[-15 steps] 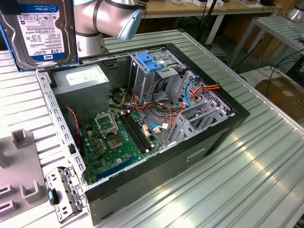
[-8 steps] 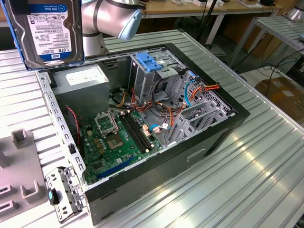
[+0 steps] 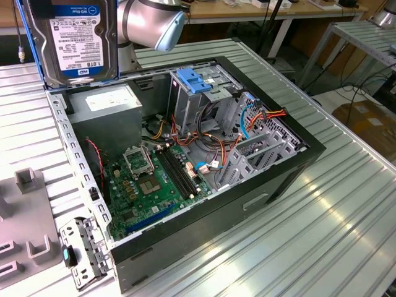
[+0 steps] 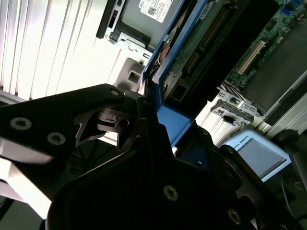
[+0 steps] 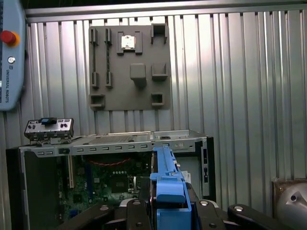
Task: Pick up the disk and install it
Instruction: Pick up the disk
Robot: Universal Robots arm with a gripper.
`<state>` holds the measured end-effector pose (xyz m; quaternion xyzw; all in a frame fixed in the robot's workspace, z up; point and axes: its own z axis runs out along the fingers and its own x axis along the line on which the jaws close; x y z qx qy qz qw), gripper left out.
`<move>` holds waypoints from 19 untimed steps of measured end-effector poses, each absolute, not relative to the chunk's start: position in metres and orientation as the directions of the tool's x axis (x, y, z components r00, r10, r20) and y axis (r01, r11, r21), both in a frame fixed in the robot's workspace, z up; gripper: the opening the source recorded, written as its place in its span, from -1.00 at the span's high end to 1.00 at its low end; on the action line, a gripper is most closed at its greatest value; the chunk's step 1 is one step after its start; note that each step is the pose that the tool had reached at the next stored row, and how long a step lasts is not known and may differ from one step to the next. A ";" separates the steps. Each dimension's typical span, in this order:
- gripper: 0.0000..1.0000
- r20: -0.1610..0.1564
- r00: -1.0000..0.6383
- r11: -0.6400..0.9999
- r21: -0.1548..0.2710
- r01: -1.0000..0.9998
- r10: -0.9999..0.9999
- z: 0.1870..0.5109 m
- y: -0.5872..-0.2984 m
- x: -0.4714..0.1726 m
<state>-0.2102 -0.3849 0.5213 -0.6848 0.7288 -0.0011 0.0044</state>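
ridged metal table (image 3: pixel 346 204) carries the open computer case (image 3: pixel 247 193). the disk (image 3: pixel 74 43) is held upright above the case, at the exterior view's upper left. gripper (image 5: pixel 168 203) jaws are clenched on the disk's blue edge.

exterior view: high, oblique, near computer case (image 3: pixel 204 226) | first wrist view: down along disk (image 5: pixel 165 184) onto case | second wrist view: tight on disk | 3 share both

The gripper (image 4: pixel 164 120) is clamping the disk (image 4: pixel 201 40) by its blue end, with the drive jutting edge-on beyond the fingers (image 4: pixel 143 114). Farther past the fingertips, a green motherboard (image 4: pixel 273 33) and a ribbed metal table (image 4: pixel 48 43) are showing.
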 end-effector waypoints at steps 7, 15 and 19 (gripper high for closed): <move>0.25 -0.005 -0.062 0.062 -0.008 -0.998 -0.998 0.521 -0.385 -0.199; 0.25 -0.005 -0.062 0.062 -0.008 -0.998 -0.998 0.521 -0.386 -0.187; 0.25 -0.005 -0.062 0.062 -0.008 -0.998 -0.998 0.521 -0.387 -0.176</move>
